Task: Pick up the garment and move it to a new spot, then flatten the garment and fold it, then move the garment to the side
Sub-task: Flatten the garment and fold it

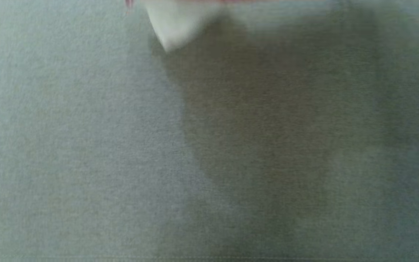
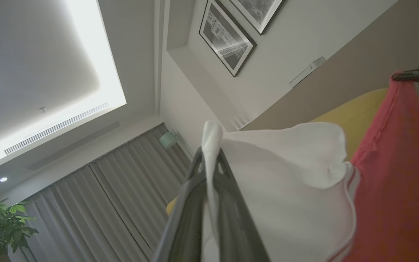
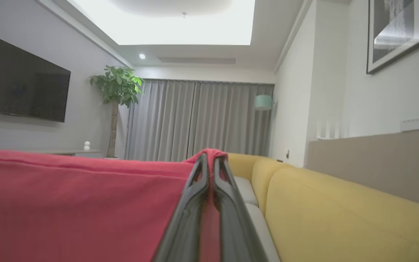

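Observation:
The garment (image 3: 67,207) is red with a white part (image 2: 286,189), and it hangs stretched between my two grippers, lifted in the air. In the left wrist view my left gripper (image 2: 211,156) is shut on a fold of the white cloth, and the red cloth (image 2: 395,174) hangs to the right. My right gripper (image 3: 210,160) is shut on the red top edge, with the cloth spreading to its left. Its dark tip (image 2: 416,75) also appears at the left wrist view's right edge. In the head view, a grey-green fabric-covered surface lies below, with a shadow on it.
A yellow sofa (image 3: 340,218) with pale seat cushions (image 3: 247,193) runs along the wall under framed pictures (image 2: 227,40). Grey curtains (image 3: 198,120), a potted plant (image 3: 116,87), a wall television (image 3: 16,91) and a low sideboard (image 3: 67,152) stand further off.

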### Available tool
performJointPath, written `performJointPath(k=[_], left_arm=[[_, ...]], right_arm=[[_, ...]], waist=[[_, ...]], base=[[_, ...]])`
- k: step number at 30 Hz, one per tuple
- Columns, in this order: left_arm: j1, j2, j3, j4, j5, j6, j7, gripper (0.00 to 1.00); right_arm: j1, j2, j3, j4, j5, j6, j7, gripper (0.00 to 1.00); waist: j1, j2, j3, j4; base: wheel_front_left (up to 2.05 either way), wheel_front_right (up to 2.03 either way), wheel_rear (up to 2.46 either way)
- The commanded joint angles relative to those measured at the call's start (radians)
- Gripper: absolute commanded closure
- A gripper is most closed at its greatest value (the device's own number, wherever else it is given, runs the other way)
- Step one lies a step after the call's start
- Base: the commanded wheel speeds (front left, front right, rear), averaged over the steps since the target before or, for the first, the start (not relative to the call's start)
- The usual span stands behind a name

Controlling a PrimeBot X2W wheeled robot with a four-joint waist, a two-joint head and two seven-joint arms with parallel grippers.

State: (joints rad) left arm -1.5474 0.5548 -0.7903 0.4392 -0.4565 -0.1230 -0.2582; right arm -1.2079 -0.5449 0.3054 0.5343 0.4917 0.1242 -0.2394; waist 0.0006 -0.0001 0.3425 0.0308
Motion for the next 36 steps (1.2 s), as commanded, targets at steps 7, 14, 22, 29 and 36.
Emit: performJointPath(k=[7,14,22,29,36], left_arm=[[0.204,0.1,0.087,-0.205,0.024,-0.007,-0.003,1.0],[0.557,0.203,0.04,-0.373,0.058,-0.007,-0.003,1.0],[0.974,0.225,0.031,-0.474,0.107,0.022,-0.003,1.0],[1.303,0.304,0.007,-0.591,0.088,0.083,-0.004,1.0],[1.216,0.255,0.043,-0.578,0.056,0.054,-0.004,1.0]], right_arm=[[0.09,-0.031,0.019,-0.014,-0.007,0.007,-0.022,1.0],[0.401,-0.049,0.006,-0.105,0.006,0.007,-0.022,1.0],[0.852,-0.025,-0.132,-0.208,0.004,0.007,-0.022,1.0],[1.257,0.076,-0.275,-0.382,-0.05,0.007,-0.022,1.0],[1.235,0.161,-0.328,-0.435,-0.097,0.007,0.035,1.0]], waist=[[-0.0006,0.0001,0.041,0.042],[-0.0006,0.0001,0.021,0.053],[-0.0006,0.0001,-0.072,0.05],[-0.0006,0.0001,-0.147,0.037],[-0.0006,0.0001,-0.116,0.036]], base=[[0.0,0.0,0.0],[0.0,0.0,0.0],[0.0,0.0,0.0],[0.0,0.0,0.0],[0.0,0.0,0.0]])
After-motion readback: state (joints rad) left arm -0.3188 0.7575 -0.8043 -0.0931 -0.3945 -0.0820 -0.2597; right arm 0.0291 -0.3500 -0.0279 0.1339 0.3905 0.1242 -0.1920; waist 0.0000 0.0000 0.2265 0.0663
